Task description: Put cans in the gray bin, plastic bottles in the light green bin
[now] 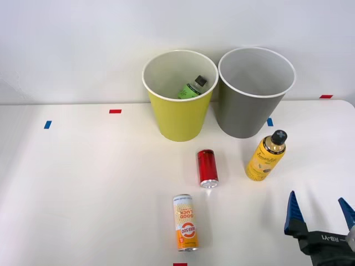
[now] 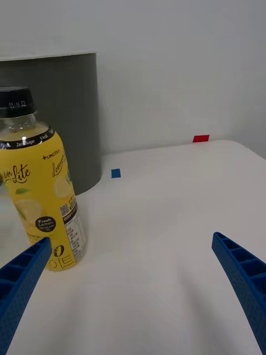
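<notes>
I see bright, even light on the white tabletop (image 1: 83, 183); shadows are soft and faint, glare glints on the red can (image 1: 207, 168).

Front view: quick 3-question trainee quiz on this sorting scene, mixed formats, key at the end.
1. True or false: the green-label bottle is already inside the lime bin.
2. How many cans lie on the table?
3. Which item stands nearest the right tool? A) red can B) yellow bottle C) orange-and-white can

Key: 1 true; 2 two, both on their sides; 3 B. The gray bin shows nothing inside, and the tool is open, holding nothing.
</notes>
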Available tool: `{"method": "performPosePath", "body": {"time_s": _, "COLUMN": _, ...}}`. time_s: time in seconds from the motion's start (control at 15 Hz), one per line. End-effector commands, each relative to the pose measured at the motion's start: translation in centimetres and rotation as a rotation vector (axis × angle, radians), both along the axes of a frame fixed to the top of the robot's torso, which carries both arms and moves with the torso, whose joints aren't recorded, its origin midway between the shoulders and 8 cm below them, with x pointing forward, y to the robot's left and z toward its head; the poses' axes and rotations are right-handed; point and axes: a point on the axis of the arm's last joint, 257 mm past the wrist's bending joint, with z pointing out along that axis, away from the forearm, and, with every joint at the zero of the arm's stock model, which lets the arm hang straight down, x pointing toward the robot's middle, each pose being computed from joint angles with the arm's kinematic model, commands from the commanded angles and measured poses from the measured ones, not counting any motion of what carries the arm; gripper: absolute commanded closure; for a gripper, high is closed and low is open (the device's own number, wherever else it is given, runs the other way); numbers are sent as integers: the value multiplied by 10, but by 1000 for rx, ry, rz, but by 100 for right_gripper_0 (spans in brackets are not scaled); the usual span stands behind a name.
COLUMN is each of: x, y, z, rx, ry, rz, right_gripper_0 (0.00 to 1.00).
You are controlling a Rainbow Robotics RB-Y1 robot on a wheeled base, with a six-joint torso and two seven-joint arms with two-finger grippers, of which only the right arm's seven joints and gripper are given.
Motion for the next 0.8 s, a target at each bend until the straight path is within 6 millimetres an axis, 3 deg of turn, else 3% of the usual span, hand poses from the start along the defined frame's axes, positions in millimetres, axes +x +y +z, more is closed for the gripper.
{"method": "performPosePath", "body": {"time_s": 0.07, "x": -15, "y": 15, "z": -9, "rx": 28, "ry": -26, "rz": 61, "right_gripper_0": 0}}
{"method": "performPosePath", "body": {"time_s": 0.4, "x": -35, "y": 38, "z": -13, "rx": -56, "ry": -35, "rz": 100, "right_gripper_0": 0}}
{"method": "performPosePath", "body": {"time_s": 0.8, "x": -46, "y": 46, "z": -22, "rx": -206, "ry": -49, "rz": 55, "right_gripper_0": 0}}
